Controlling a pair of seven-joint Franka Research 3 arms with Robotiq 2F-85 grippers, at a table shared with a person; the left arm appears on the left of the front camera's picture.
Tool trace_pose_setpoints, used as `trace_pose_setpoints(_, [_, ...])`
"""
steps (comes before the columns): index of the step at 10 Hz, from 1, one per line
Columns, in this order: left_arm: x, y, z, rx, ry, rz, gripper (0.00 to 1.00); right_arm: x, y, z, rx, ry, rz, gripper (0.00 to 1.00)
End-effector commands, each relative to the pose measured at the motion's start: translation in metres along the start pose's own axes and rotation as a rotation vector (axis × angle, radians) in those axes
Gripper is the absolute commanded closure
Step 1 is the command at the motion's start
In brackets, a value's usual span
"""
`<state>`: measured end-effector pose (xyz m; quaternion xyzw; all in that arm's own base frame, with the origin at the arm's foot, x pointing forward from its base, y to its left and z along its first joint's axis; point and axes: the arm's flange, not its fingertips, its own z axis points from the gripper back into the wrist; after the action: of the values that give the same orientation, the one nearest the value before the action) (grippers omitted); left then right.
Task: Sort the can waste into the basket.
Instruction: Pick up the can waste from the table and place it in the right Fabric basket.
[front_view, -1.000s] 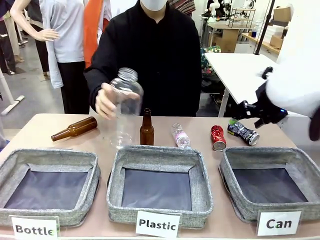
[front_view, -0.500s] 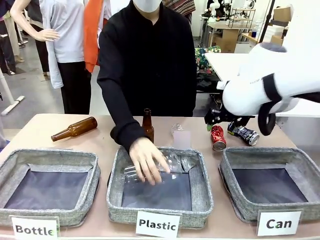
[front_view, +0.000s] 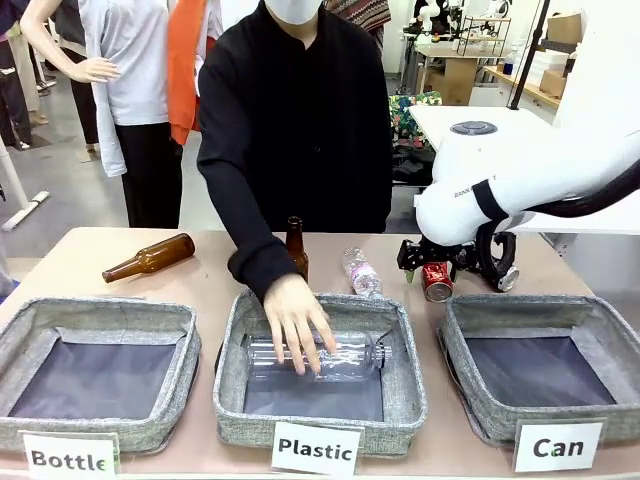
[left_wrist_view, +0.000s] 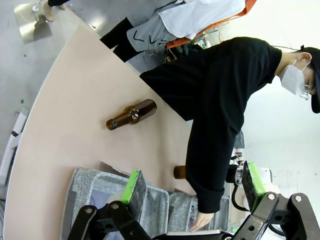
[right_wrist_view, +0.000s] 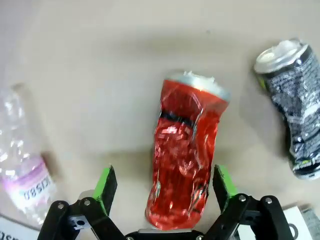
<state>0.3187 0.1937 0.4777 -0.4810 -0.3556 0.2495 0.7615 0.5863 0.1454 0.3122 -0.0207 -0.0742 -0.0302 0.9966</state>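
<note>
The crushed red can (right_wrist_view: 186, 152) lies on the table between the open green-padded fingers of my right gripper (right_wrist_view: 165, 192), which hangs just above it. In the front view the same red can (front_view: 436, 281) sits under the right gripper (front_view: 432, 262), behind the "Can" basket (front_view: 590, 315). The dark blue-black can (right_wrist_view: 294, 120) lies beside it on the table, mostly hidden behind the arm in the front view (front_view: 506, 279). My left gripper (left_wrist_view: 190, 187) is open high above the table's left end, holding nothing.
The person's hand (front_view: 296, 322) presses a clear plastic bottle (front_view: 335, 358) into the "Plastic" bin (front_view: 405, 385). A crushed clear bottle (front_view: 361, 272), an upright brown bottle (front_view: 294, 242) and a lying brown bottle (front_view: 150, 257) stay on the table. The "Bottle" bin (front_view: 30, 318) stands left.
My right arm has swung left and down from near the dark can to over the red can. The person has lowered the clear bottle into the "Plastic" bin.
</note>
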Motion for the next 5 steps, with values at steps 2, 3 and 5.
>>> trace_pose_setpoints(2, [-0.0002, 0.0020, 0.0009, -0.005, 0.005, -0.016, 0.00, 0.0170, 0.0028, -0.0044, -0.055, -0.041, -0.046, 0.00])
trace_pose_setpoints(3, [-0.0002, 0.0020, 0.0009, -0.005, 0.005, -0.016, 0.00, 0.0200, -0.0003, -0.0033, -0.055, -0.064, -0.013, 0.00])
trace_pose_setpoints(5, [-0.0002, 0.0020, 0.0009, -0.005, 0.005, -0.016, 0.00, 0.0194, -0.0012, -0.0057, -0.047, -0.062, -0.014, 0.00])
